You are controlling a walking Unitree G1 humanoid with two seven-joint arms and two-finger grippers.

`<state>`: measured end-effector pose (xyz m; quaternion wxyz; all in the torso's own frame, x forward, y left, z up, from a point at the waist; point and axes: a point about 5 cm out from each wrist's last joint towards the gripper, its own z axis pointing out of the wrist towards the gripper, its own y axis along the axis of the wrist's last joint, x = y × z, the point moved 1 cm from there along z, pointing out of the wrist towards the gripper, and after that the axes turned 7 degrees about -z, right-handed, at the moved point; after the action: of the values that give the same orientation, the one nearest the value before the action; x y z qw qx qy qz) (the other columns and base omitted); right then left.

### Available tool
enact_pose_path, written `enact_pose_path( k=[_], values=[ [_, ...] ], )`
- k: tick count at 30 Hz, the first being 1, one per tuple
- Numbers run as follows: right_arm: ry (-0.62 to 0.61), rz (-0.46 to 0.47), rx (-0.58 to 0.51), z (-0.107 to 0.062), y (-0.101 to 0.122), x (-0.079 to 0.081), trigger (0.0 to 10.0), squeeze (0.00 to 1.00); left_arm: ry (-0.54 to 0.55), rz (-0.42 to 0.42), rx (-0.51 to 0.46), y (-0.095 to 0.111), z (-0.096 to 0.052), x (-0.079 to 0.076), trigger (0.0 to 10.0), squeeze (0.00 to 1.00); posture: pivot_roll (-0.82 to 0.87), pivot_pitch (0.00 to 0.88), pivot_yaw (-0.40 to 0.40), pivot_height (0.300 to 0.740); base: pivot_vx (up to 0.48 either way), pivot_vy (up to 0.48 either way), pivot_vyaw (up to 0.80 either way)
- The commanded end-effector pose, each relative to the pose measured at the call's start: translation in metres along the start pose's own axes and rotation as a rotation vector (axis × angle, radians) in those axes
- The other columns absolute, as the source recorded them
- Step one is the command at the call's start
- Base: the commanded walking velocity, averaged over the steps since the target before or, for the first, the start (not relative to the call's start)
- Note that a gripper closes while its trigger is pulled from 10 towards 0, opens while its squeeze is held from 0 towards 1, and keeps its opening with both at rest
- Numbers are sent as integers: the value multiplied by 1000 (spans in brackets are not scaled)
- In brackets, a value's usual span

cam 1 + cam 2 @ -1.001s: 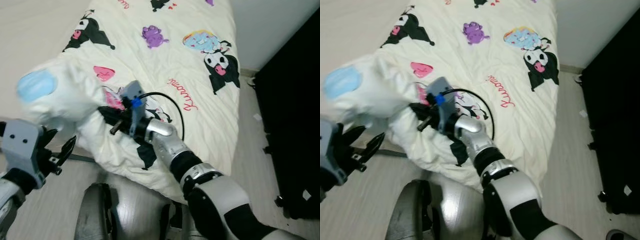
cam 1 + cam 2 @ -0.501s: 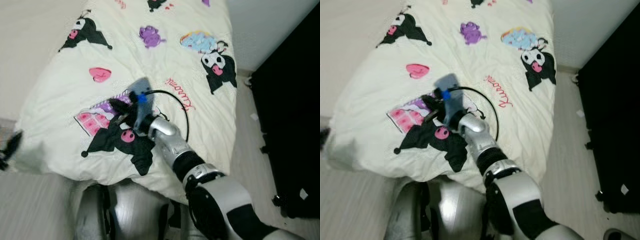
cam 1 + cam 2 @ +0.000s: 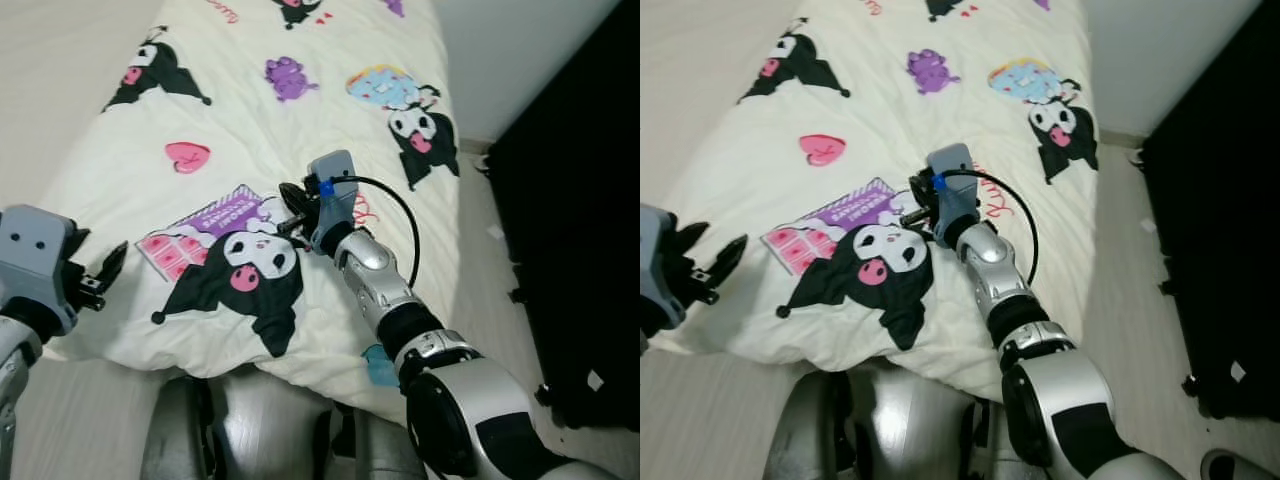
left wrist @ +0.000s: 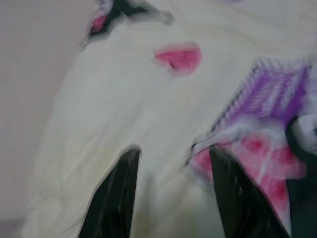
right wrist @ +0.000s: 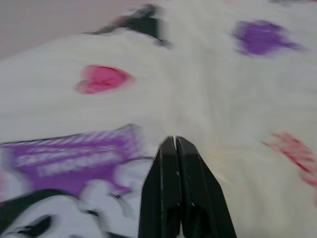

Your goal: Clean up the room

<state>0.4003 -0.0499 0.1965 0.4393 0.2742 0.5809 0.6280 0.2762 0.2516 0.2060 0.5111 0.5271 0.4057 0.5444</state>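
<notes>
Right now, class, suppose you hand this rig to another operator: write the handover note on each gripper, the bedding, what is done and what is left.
Left gripper: open, empty, at the near left corner of the comforter.
Right gripper: shut, holding nothing, over the middle of the comforter beside the purple and pink print.
Done: the comforter lies spread flat over the bed, its cartoon prints facing up.
Left: the near edge hangs a little unevenly; check whether it needs straightening. A small blue thing near that edge by the right arm is a print on the comforter. Small scraps lie on the floor by the dark furniture.
</notes>
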Motion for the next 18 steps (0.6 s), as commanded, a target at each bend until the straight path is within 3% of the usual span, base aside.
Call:
enact_pose_path(
  k=[1, 2, 5, 6, 7, 8, 10, 11, 14, 15, 17, 18],
  values=[
    [-20, -1, 10, -2, -2, -3, 10000, 0, -4, 0, 49, -11, -2, -3, 10000, 0, 80, 233, -140, 594, 0, 0, 0],
    [-172, -20, 17, -22, -14, -24, 10000, 0, 12, -63, 64, -24, 16, -32, 10000, 0, 32, 182, -98, 594, 0, 0, 0],
    [-172, -20, 17, -22, -14, -24, 10000, 0, 12, -63, 64, -24, 16, -32, 10000, 0, 32, 182, -98, 594, 0, 0, 0],
    [-307, -24, 18, -49, -26, -39, 10000, 0, 27, -117, 64, -30, 31, -55, 10000, 0, 4, 147, -56, 594, 0, 0, 0],
    [-307, -24, 18, -49, -26, -39, 10000, 0, 27, -117, 64, -30, 31, -55, 10000, 0, 4, 147, -56, 594, 0, 0, 0],
    [-391, -44, 12, -74, -34, -48, 10000, 0, 33, -154, 56, -32, 40, -71, 10000, 0, -5, 133, -39, 599, 0, 0, 0],
    [-391, -44, 12, -74, -34, -48, 10000, 0, 33, -154, 56, -32, 40, -71, 10000, 0, -5, 133, -39, 599, 0, 0, 0],
    [-438, -62, 31, -94, -43, -51, 10000, 0, 32, -172, 51, -34, 45, -79, 10000, 0, -15, 115, -21, 604, 0, 0, 0],
    [-438, -62, 31, -94, -43, -51, 10000, 0, 32, -172, 51, -34, 45, -79, 10000, 0, -15, 115, -21, 604, 0, 0, 0],
    [-458, -75, 59, -108, -52, -51, 10000, 0, 19, -175, 49, -35, 47, -85, 10000, 0, -9, 102, -20, 609, 0, 0, 0],
    [-458, -75, 59, -108, -52, -51, 10000, 0, 19, -175, 49, -35, 47, -85, 10000, 0, -9, 102, -20, 609, 0, 0, 0],
    [-467, -73, 87, -117, -61, -49, 10000, 0, 10, -171, 50, -37, 46, -89, 10000, 0, -4, 93, -24, 614, 0, 0, 0]
  ],
)
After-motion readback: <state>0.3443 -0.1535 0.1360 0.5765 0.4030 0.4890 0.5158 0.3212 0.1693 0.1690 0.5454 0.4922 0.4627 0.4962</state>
